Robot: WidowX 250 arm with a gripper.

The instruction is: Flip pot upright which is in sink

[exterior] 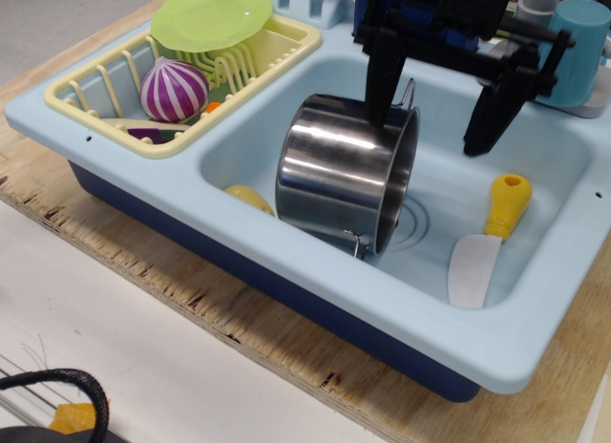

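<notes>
The shiny steel pot (339, 171) lies on its side in the light blue sink (535, 166), its open mouth facing right toward the drain (412, 223). One wire loop handle points up at the rim, the other rests low near the sink floor. My gripper (430, 137) hangs over the sink with its two black fingers spread wide. The left finger (384, 80) is in front of the pot's upper rim by the top handle. The right finger (496, 104) hangs over the open basin. The gripper is open and holds nothing.
A toy knife (487, 242) with a yellow handle lies in the sink's right part. A yellow item (250, 198) is partly hidden behind the pot's left side. A pale yellow dish rack (181, 80) holds a green plate and a purple onion. A teal cup (576, 47) stands at the back right.
</notes>
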